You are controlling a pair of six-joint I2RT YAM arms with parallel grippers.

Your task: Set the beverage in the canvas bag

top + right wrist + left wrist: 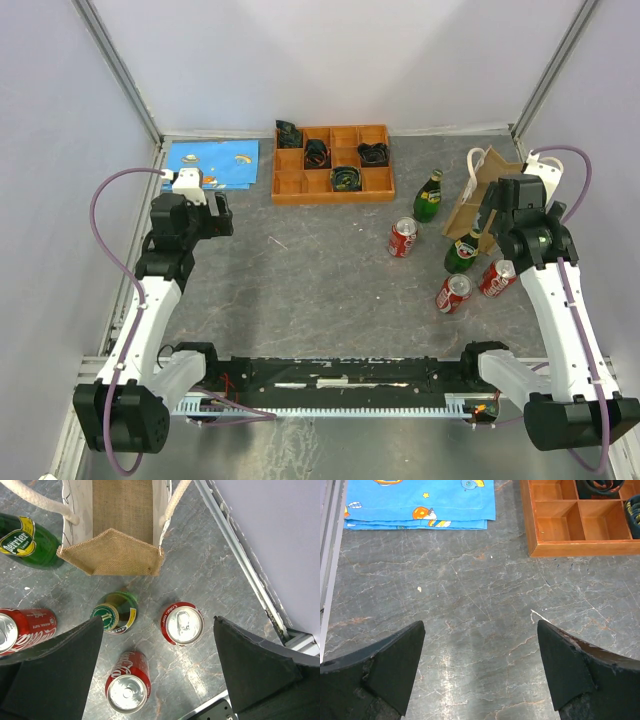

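Top external: left end effector sits wide open and empty over bare surface, near the blue cloth and orange tray (out of play, I'd say). Step in hand: pre-grasp, no drink lifted. Right end effector hovers spread wide, empty, above the green bottle and a can. Canvas bag is just beyond. Next: drop onto one drink, likely the bottle, though cans crowd it. Side rail is close on the right; free room lies centre-left.
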